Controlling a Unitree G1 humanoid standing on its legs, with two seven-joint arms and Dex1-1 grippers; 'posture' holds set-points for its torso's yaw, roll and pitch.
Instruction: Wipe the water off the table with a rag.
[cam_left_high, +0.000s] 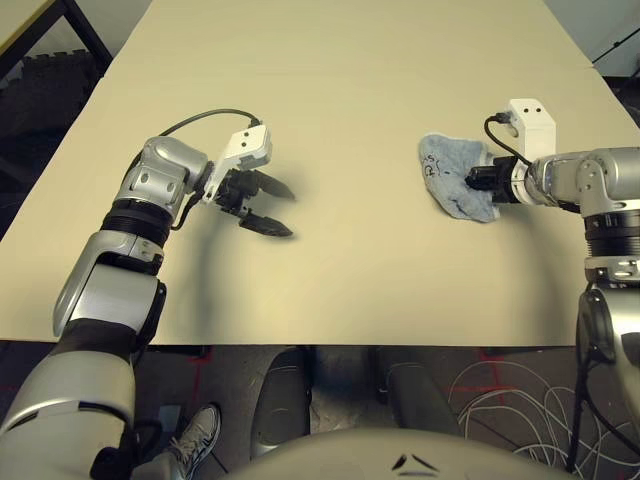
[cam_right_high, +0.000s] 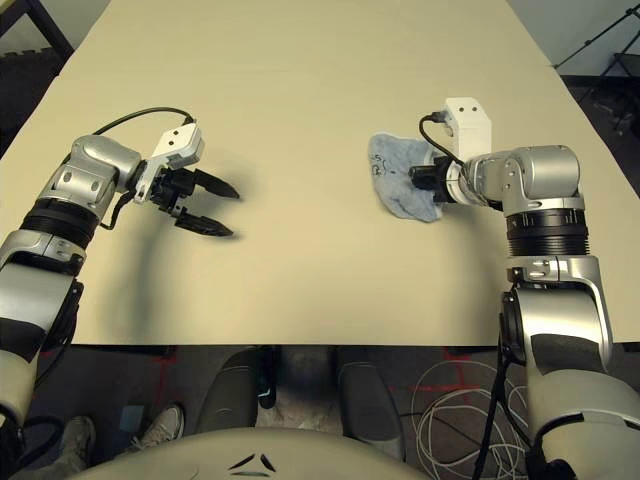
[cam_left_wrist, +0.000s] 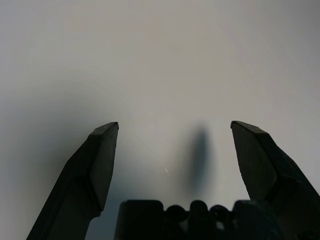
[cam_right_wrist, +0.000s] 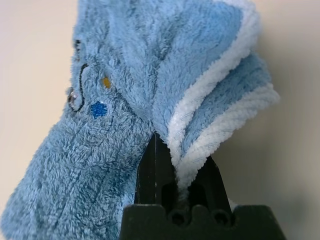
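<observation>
The grey-blue rag (cam_left_high: 447, 168) lies bunched on the right half of the pale beige table (cam_left_high: 340, 90). My right gripper (cam_left_high: 471, 182) reaches in from the right and is shut on the rag's near fold. In the right wrist view the white-edged rag (cam_right_wrist: 125, 100) is pinched between the black fingers (cam_right_wrist: 151, 172). My left gripper (cam_left_high: 288, 212) hovers low over bare table on the left, open and holding nothing; its fingertips (cam_left_wrist: 106, 137) stand wide apart. The water is out of view.
The table's front edge (cam_left_high: 330, 345) runs just below both arms. A smaller table with black legs (cam_left_high: 45, 25) stands at the far left. White cables (cam_left_high: 500, 400) lie on the floor at the right, and a person's shoe (cam_left_high: 197, 435) is at the lower left.
</observation>
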